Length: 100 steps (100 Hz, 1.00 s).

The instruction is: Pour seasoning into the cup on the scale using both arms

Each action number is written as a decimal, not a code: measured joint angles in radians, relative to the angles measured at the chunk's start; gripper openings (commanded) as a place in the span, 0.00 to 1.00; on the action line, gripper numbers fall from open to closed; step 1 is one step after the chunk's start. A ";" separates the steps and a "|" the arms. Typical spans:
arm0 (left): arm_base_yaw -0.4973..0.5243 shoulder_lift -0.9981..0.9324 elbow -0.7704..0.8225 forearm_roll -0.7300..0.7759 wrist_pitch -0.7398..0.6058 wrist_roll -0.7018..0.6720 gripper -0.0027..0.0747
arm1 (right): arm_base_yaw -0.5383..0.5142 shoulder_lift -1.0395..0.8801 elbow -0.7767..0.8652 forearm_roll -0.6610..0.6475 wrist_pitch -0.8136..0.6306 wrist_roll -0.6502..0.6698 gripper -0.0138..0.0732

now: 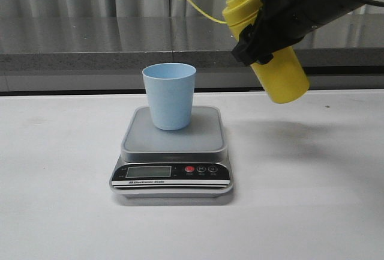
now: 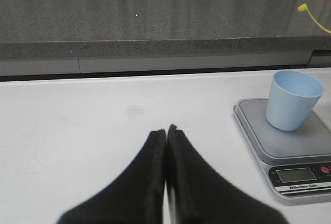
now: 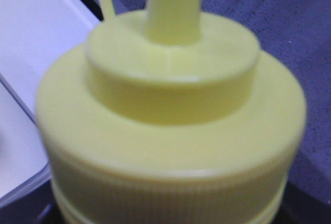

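One white worktop (image 1: 60, 212) runs back to a grey stone ledge (image 1: 90, 44). My right pincer (image 1: 264, 32) grips the seasoning (image 1: 282, 77) aloft, tilted, right of the cup (image 1: 170, 95) on the scale (image 1: 173, 152). My left pincer (image 2: 166, 136) is closed, empty.

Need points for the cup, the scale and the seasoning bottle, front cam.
cup (image 1: 170, 101): front view, on its pale blue outer wall.
scale (image 1: 207, 134): front view, on the bare grey platform right of the cup.
seasoning bottle (image 1: 282, 80): front view, on the yellow body below the right pincer.
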 measured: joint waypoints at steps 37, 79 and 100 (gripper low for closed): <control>0.000 0.000 0.000 0.000 0.000 0.000 0.01 | 0.043 0.000 -0.065 -0.289 0.177 0.000 0.09; 0.000 0.000 0.000 0.000 0.000 0.000 0.01 | 0.129 0.049 -0.157 -0.523 0.382 0.002 0.09; 0.000 0.000 0.000 0.000 -0.002 0.000 0.01 | 0.162 0.061 -0.159 -0.672 0.421 0.002 0.09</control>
